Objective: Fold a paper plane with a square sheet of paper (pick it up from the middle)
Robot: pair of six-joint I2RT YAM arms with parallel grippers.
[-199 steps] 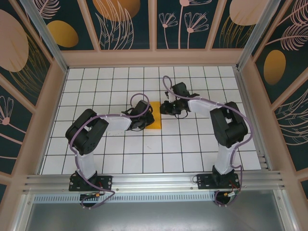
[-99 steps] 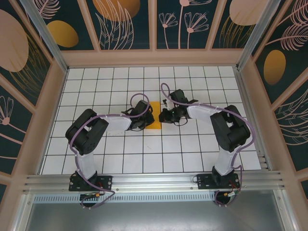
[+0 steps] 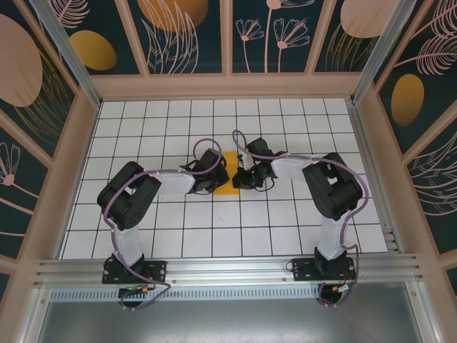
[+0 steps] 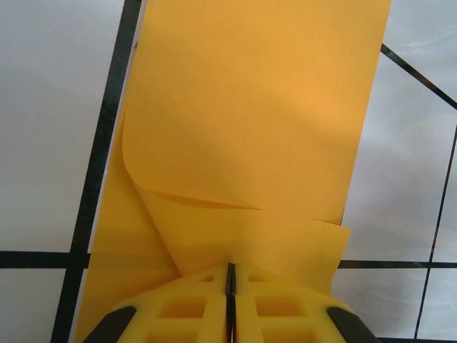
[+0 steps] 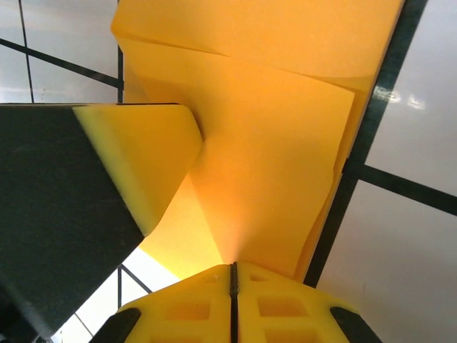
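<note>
No text, label, brand, number or sign can be read anywhere. The square sheet of paper (image 4: 250,107) is plain orange-yellow. The desk (image 3: 143,121) bears a black line grid without lettering, and the wall panels (image 3: 285,43) bear drawn leaves and ovals.

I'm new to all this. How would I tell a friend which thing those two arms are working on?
Start at the white gridded table; near its middle, two black robot hands meet. Pinched by the left hand and the right hand is the orange-yellow paper sheet. Unlike the orange ovals on the wall panels, it lies on the tiles, thin, straight-edged and partly curled up.
</note>
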